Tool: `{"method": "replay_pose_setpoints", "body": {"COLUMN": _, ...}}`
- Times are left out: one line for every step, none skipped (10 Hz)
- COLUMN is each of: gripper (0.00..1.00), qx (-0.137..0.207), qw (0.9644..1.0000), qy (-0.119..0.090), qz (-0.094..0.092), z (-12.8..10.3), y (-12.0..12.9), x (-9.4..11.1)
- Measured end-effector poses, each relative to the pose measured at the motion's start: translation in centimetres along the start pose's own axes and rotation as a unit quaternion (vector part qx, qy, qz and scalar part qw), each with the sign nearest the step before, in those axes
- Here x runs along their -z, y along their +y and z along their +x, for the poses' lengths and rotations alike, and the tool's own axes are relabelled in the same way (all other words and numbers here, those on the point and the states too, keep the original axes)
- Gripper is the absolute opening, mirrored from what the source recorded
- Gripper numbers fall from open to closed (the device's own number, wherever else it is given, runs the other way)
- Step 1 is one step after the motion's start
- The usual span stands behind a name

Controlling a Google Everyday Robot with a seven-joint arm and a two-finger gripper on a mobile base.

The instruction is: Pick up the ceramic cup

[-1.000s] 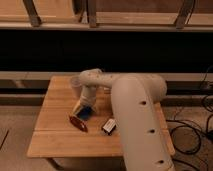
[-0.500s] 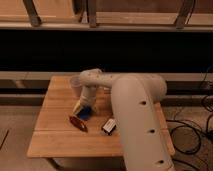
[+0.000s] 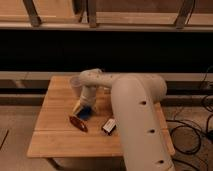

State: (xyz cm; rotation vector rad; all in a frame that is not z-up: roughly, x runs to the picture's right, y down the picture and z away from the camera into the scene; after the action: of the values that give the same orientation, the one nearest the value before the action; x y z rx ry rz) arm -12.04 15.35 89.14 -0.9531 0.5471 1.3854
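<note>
camera view: small pale beige-white ceramic cup upright near the far edge of the wooden table, toward the far-left corner, just beside the white arm. gripper closer to table middle, over the flat blue object; opening width: can't tell. reddish-orange oval object and small dark-and-white box nearer the front edge. cup likely light, rigid, glaze-slick, chippable. best pinched across the rim wall or around the tapered body, moderate force, straight lift.
</note>
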Motion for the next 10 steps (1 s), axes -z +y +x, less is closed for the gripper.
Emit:
{"method": "replay_pose_setpoints", "body": {"gripper": 0.8, "qx": 0.0, "qw": 1.0, "qy": 0.0, "qz": 0.0, "z": 0.0, "y": 0.0, "x": 0.0}}
{"method": "replay_pose_setpoints", "body": {"gripper": 0.8, "qx": 0.0, "qw": 1.0, "qy": 0.0, "qz": 0.0, "z": 0.0, "y": 0.0, "x": 0.0}}
{"method": "replay_pose_setpoints", "body": {"gripper": 0.8, "qx": 0.0, "qw": 1.0, "qy": 0.0, "qz": 0.0, "z": 0.0, "y": 0.0, "x": 0.0}}
{"method": "replay_pose_setpoints", "body": {"gripper": 0.8, "qx": 0.0, "qw": 1.0, "qy": 0.0, "qz": 0.0, "z": 0.0, "y": 0.0, "x": 0.0}}
{"method": "replay_pose_setpoints", "body": {"gripper": 0.8, "qx": 0.0, "qw": 1.0, "qy": 0.0, "qz": 0.0, "z": 0.0, "y": 0.0, "x": 0.0}}
{"method": "replay_pose_setpoints", "body": {"gripper": 0.8, "qx": 0.0, "qw": 1.0, "qy": 0.0, "qz": 0.0, "z": 0.0, "y": 0.0, "x": 0.0}}
{"method": "replay_pose_setpoints", "body": {"gripper": 0.8, "qx": 0.0, "qw": 1.0, "qy": 0.0, "qz": 0.0, "z": 0.0, "y": 0.0, "x": 0.0}}
{"method": "replay_pose_setpoints", "body": {"gripper": 0.8, "qx": 0.002, "qw": 1.0, "qy": -0.002, "qz": 0.003, "z": -0.1, "y": 0.0, "x": 0.1}}
{"method": "replay_pose_setpoints", "body": {"gripper": 0.8, "qx": 0.007, "qw": 0.9998, "qy": -0.014, "qz": 0.016, "z": -0.4, "y": 0.3, "x": 1.6}}
{"method": "replay_pose_setpoints", "body": {"gripper": 0.8, "qx": 0.015, "qw": 0.9991, "qy": -0.026, "qz": 0.031, "z": -0.4, "y": 1.1, "x": 2.9}}
